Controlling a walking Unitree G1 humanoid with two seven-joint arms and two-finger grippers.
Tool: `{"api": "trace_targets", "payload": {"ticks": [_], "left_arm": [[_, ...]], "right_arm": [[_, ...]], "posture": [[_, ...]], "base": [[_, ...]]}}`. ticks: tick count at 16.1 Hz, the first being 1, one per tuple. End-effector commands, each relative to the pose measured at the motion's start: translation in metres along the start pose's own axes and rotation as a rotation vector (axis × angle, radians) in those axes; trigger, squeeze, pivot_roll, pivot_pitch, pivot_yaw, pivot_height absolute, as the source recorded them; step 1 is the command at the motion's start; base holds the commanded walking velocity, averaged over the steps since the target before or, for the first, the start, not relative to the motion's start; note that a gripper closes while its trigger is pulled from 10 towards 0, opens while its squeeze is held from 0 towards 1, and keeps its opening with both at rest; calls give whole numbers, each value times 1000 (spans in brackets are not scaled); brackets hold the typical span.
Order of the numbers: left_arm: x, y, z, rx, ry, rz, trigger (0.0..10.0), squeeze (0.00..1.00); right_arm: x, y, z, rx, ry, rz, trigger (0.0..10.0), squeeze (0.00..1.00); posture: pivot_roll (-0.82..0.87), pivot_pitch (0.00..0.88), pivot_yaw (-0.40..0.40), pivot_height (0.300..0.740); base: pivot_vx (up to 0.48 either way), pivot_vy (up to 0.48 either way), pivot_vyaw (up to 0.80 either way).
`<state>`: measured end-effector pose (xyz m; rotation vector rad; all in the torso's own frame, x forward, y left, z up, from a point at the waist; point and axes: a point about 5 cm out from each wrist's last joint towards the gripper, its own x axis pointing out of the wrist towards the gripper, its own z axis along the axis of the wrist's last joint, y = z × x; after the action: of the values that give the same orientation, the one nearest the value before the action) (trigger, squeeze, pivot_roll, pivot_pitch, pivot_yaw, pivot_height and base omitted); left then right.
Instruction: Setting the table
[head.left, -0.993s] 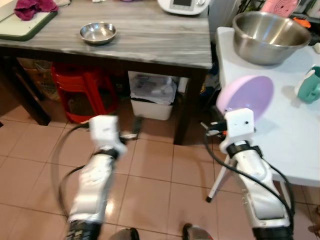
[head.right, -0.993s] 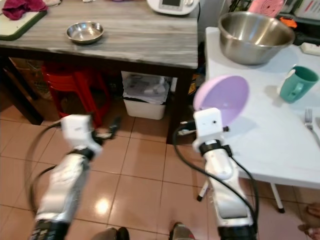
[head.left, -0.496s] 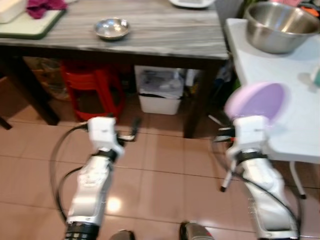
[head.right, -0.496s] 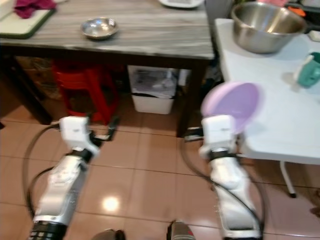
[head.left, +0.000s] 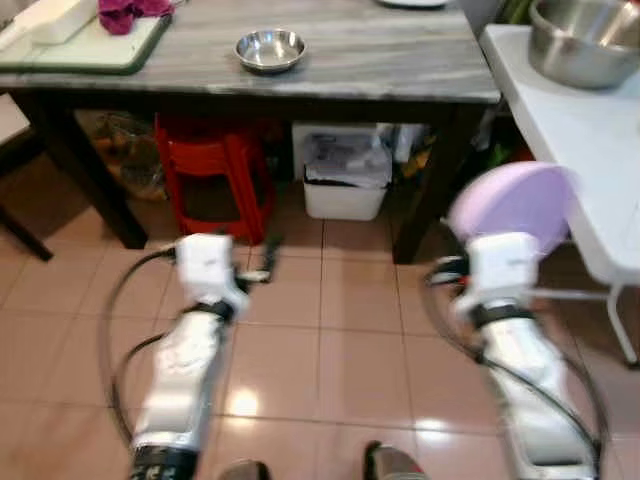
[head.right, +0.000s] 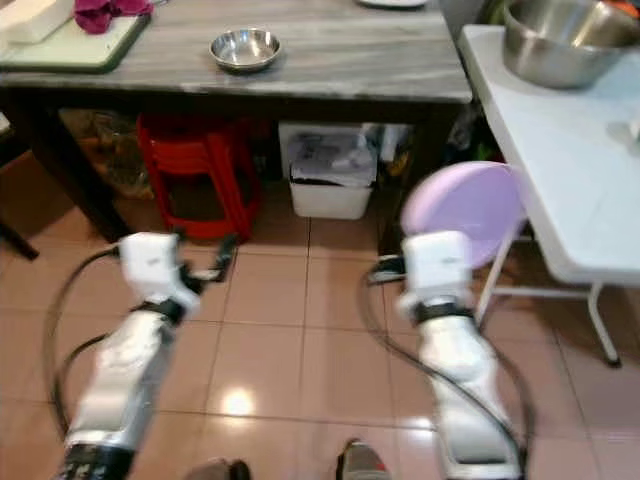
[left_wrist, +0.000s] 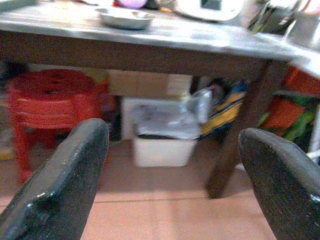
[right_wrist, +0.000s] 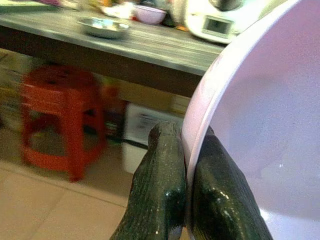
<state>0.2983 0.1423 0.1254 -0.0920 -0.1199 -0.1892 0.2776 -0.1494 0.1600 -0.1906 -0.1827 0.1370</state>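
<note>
Round lilac plastic bowl (head.left: 513, 203), held on edge above the tiled floor just beside the white table (head.left: 575, 140); the right gripper (right_wrist: 186, 165) has its two black fingers clenched on the bowl's rim. The left gripper (left_wrist: 175, 165) hangs over the floor with its fingers spread wide apart, grasping nothing. Behind stand a grey wood-grain table (head.left: 350, 55) bearing a small steel bowl (head.left: 270, 49), a red stool (head.left: 210, 170) and a white bin (head.left: 345, 180) beneath it, and a large steel mixing bowl (head.left: 585, 40) on the white table.

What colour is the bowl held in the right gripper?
Pale lilac bowl, clearest in the right eye view.
</note>
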Motion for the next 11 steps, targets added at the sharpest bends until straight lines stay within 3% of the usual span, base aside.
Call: {"api": "trace_targets", "payload": {"ticks": [1,9,11], "left_arm": [[2,-9,0,-5,0,-23,10000,0],[4,-12,0,-2,4,-24,10000,0],[4,-12,-1,0,5,-23,10000,0]], "right_arm": [[-1,-10,4,-17,-14,-35,10000,0],[2,-9,3,-18,-16,-30,10000,0],[2,-9,4,-29,-20,-27,10000,0]], "posture": [[-183,206,9,740],[-182,205,8,740],[-182,205,8,740]], "base": [[0,450,-656],[0,480,-645],[0,480,-225]]}}
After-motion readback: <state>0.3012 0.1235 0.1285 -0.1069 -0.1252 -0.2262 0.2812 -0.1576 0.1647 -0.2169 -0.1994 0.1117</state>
